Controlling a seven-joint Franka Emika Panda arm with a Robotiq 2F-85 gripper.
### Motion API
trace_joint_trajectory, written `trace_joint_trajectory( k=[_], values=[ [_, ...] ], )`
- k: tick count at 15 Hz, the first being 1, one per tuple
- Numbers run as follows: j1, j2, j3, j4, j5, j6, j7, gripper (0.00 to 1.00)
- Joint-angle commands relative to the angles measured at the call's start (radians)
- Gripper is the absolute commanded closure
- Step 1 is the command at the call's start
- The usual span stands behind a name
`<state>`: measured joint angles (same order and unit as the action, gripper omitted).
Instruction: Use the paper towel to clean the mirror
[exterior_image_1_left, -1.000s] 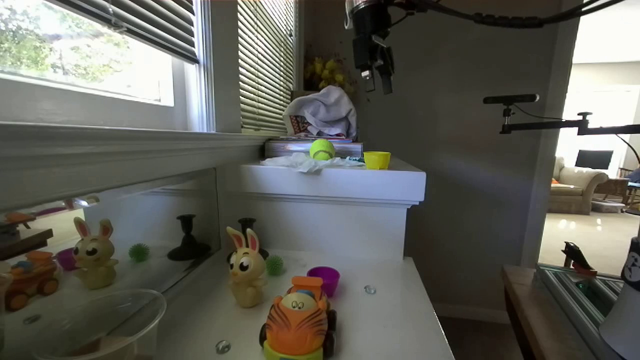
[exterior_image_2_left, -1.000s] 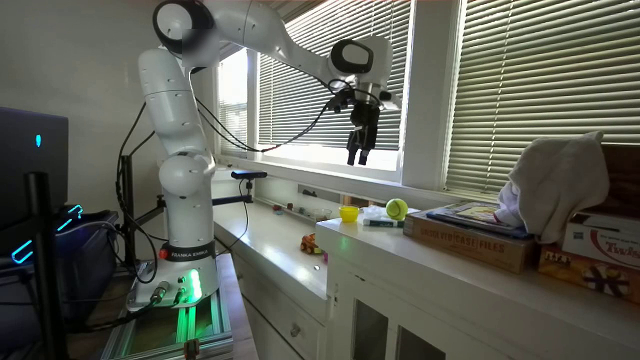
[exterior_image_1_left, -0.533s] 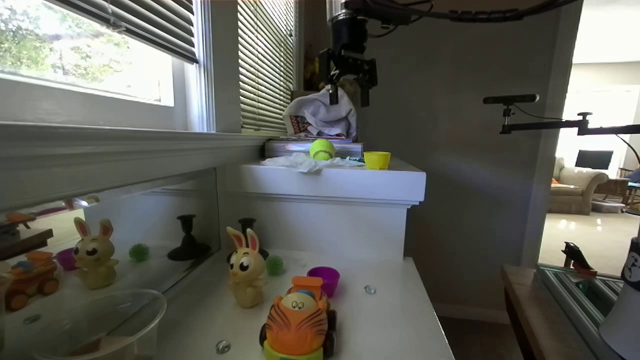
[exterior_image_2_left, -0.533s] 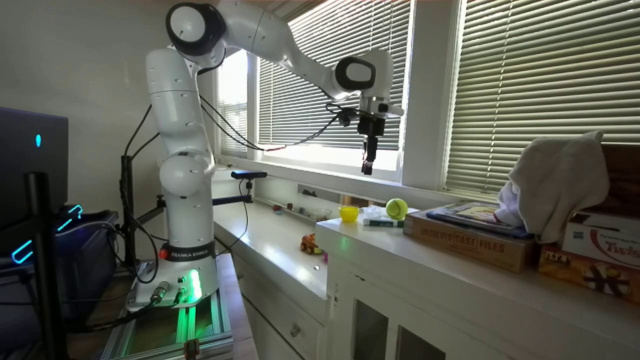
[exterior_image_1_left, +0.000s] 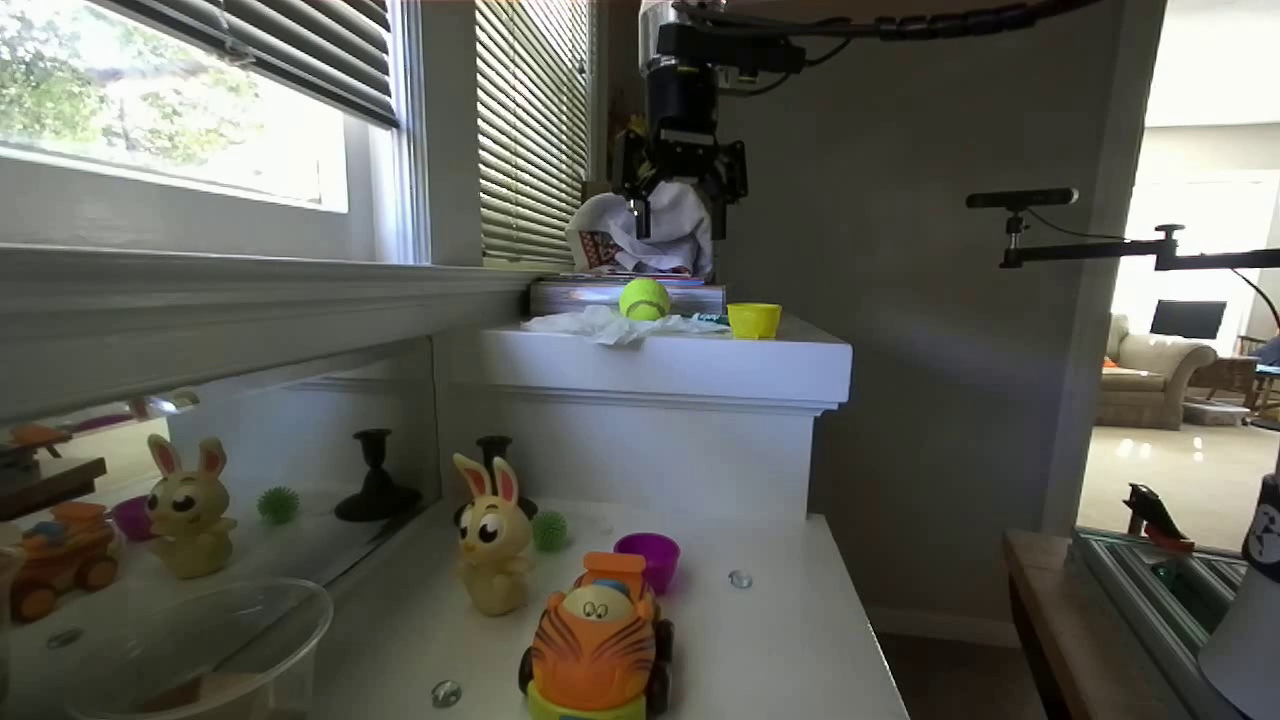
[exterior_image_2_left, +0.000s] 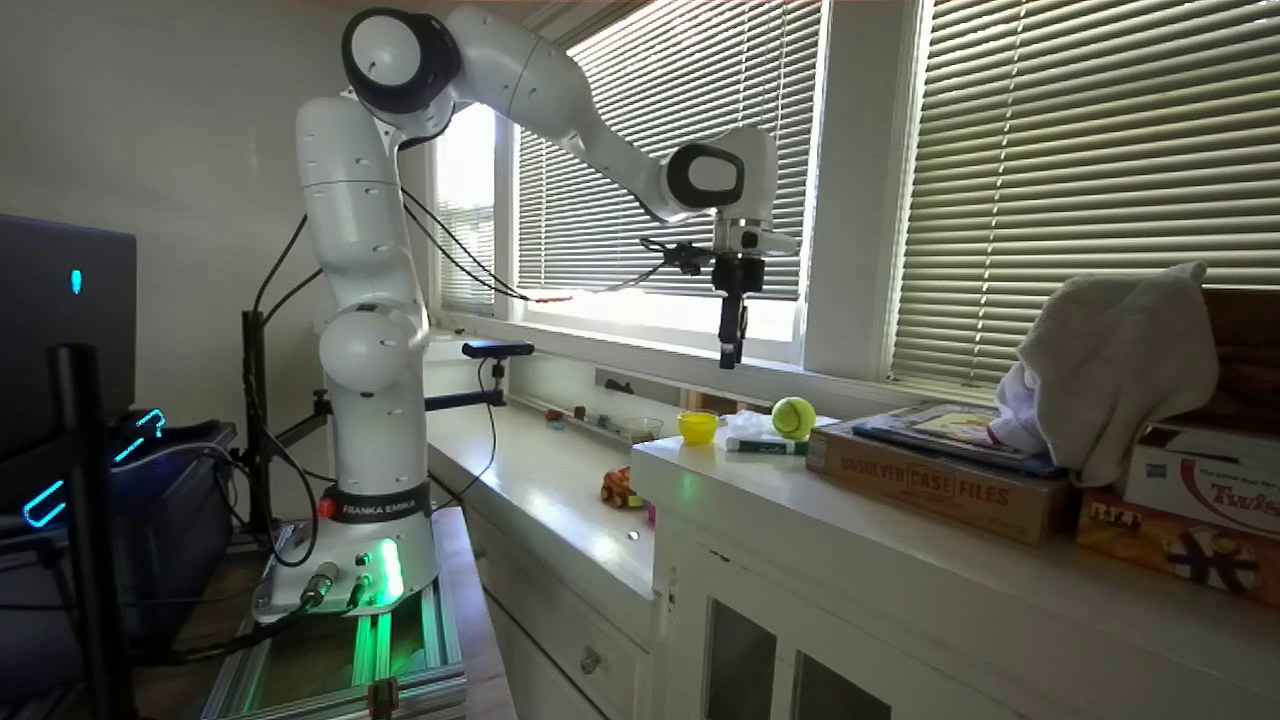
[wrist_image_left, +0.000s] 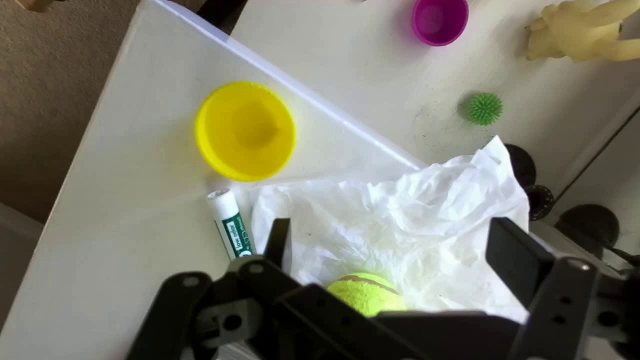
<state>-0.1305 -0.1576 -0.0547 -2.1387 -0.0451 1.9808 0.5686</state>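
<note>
The paper towel (wrist_image_left: 425, 205), a white crumpled sheet, lies spread on the raised white ledge, and in an exterior view the paper towel (exterior_image_1_left: 600, 322) reaches the ledge's edge. A yellow-green tennis ball (wrist_image_left: 367, 295) rests on it. My gripper (wrist_image_left: 390, 225) points down above the sheet, fingers wide apart with nothing between them; the lower part of the ball is hidden behind the gripper body. In both exterior views the gripper (exterior_image_1_left: 680, 225) (exterior_image_2_left: 731, 358) hangs clear over the ledge. The mirror (exterior_image_1_left: 310, 430), a wide reflective pane, stands along the lower counter's back, showing toy reflections.
Beside the towel are a yellow cup (wrist_image_left: 245, 131) and a marker (wrist_image_left: 231, 225). Boxes (exterior_image_2_left: 940, 480) with a white cloth (exterior_image_2_left: 1120, 370) stand farther along the ledge. Below, the counter bears a rabbit toy (exterior_image_1_left: 495, 550), tiger car (exterior_image_1_left: 597, 640), purple cup (exterior_image_1_left: 655, 560) and clear bowl (exterior_image_1_left: 290, 650).
My gripper has turned so both fingers face the exterior camera side by side, and it has come lower over the ledge. Towel, ball and toys have not moved.
</note>
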Motion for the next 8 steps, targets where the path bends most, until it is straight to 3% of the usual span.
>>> trace_joint_trajectory(
  k=[1,5,8],
  values=[
    [0.008,-0.01,-0.01,-0.068,0.064,0.119,-0.037,0.0],
    [0.016,-0.008,-0.018,-0.123,0.131,0.231,-0.172,0.0],
    [0.023,-0.005,-0.03,-0.148,0.203,0.247,-0.309,0.0]
  ],
)
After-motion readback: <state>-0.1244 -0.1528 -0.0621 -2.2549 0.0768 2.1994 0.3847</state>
